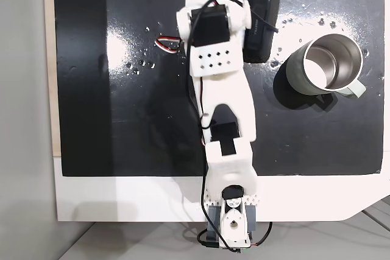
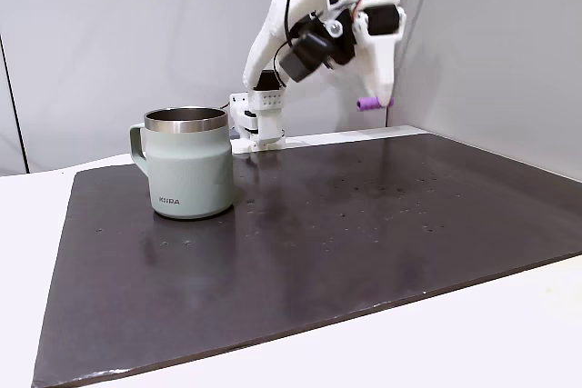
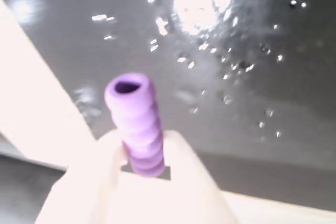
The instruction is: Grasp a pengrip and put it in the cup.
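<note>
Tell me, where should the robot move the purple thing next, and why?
Probably sideways through the air until it hangs over the cup. The gripper already pinches the pengrip high above the dark mat, and in a fixed view the cup stands well off to one side.

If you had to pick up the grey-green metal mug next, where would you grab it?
Probably by the rim, coming straight down from above. The pale grey-green steel-lined mug stands upright and open on the dark mat, so one finger could slip inside the thin wall. Its handle lies flat-on and looks harder to pinch. The gripper holds the lilac ribbed pengrip.
</note>
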`<state>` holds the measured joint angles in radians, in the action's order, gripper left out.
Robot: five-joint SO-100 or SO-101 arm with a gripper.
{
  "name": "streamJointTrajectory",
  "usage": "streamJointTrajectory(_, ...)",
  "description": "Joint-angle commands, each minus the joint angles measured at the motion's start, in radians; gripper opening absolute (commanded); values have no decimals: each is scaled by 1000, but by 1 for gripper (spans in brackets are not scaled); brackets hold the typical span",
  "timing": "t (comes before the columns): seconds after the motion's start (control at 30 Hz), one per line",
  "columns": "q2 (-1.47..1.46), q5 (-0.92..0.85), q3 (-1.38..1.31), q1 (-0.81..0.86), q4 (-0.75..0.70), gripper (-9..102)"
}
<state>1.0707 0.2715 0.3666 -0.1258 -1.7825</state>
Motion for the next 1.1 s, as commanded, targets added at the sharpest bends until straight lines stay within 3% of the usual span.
streamJointTrajectory(0.0, 244, 0, 100, 74, -11, 0)
streamJointTrajectory(0.27, 522, -130, 272, 362, -14, 0)
streamJointTrajectory(0.57, 471, -316, 284, 627, -12, 0)
streamJointTrajectory(1.07, 273, -417, 310, 663, -6, 1)
